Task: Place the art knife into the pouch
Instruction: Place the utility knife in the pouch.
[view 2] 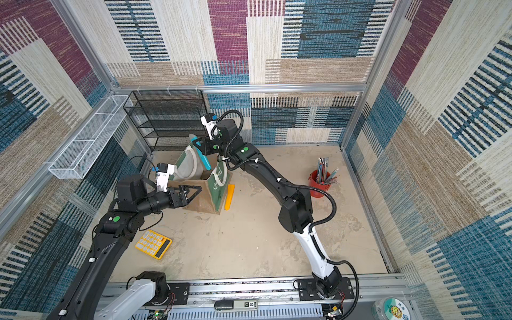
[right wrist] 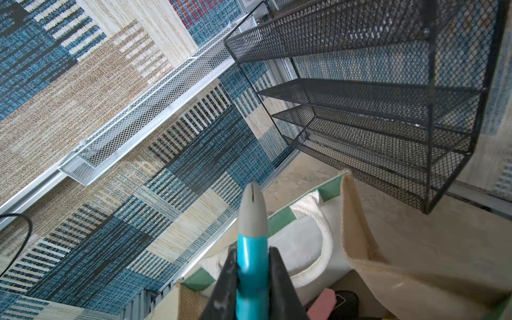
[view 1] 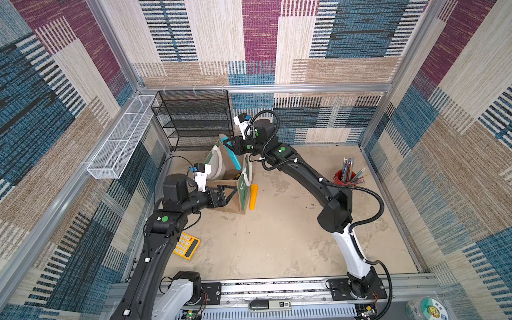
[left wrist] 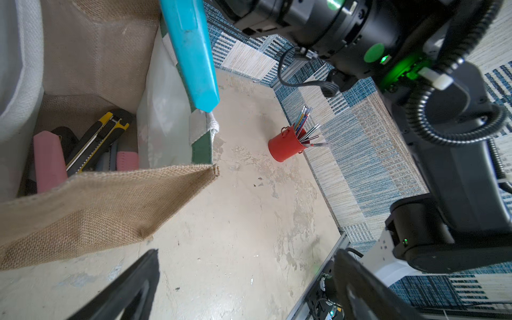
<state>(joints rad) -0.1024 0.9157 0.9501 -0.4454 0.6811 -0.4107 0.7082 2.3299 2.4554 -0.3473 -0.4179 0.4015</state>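
Teal art knife [left wrist: 191, 55] gripped in my right pincer [right wrist: 252, 250], lower end at pouch [left wrist: 97, 210] rim, not inside yet; left pincer [view 1: 230, 194] released, empty.

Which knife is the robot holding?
The blue knife, pinched in the right gripper; the orange knife lies on the table, the yellow-black knife inside the bag.
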